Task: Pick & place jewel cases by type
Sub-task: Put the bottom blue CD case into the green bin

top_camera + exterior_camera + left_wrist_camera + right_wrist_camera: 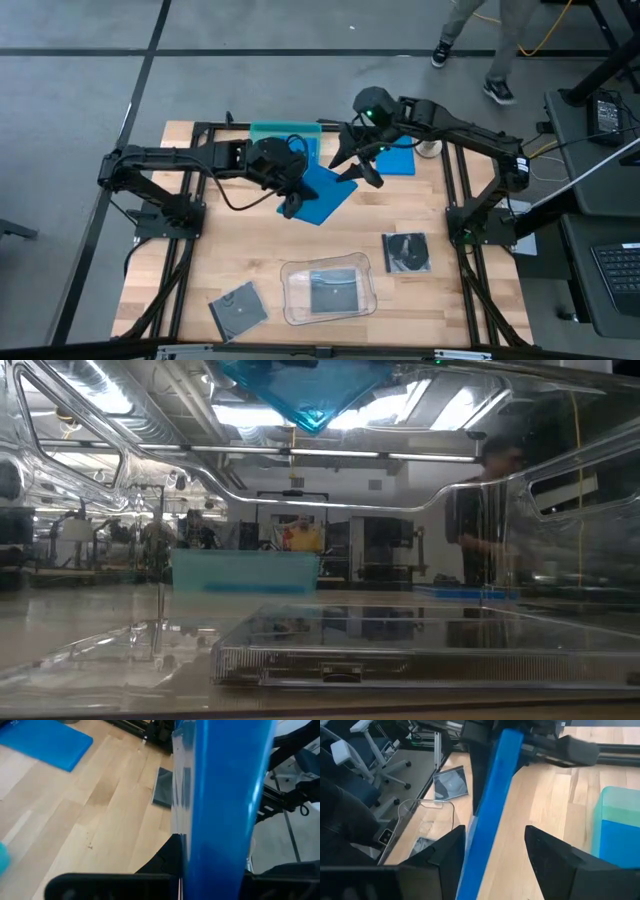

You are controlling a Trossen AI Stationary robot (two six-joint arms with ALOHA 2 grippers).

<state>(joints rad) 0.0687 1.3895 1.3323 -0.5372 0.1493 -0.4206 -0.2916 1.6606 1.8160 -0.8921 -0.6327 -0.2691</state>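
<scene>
Your left gripper (290, 200) was pinching the blue jewel case (325, 192) above mid-table, in front of the teal tray (285, 133). Your right gripper (357, 165) stood spread at that case's far edge, its fingers (552, 857) either side, not clamping it.

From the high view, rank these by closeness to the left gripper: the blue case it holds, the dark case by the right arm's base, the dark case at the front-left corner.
1. Blue case, clamped in the left gripper, mid-table.
2. Dark case by the right arm's base.
3. Front-left dark case, near the table's front edge, slightly farther.
</scene>
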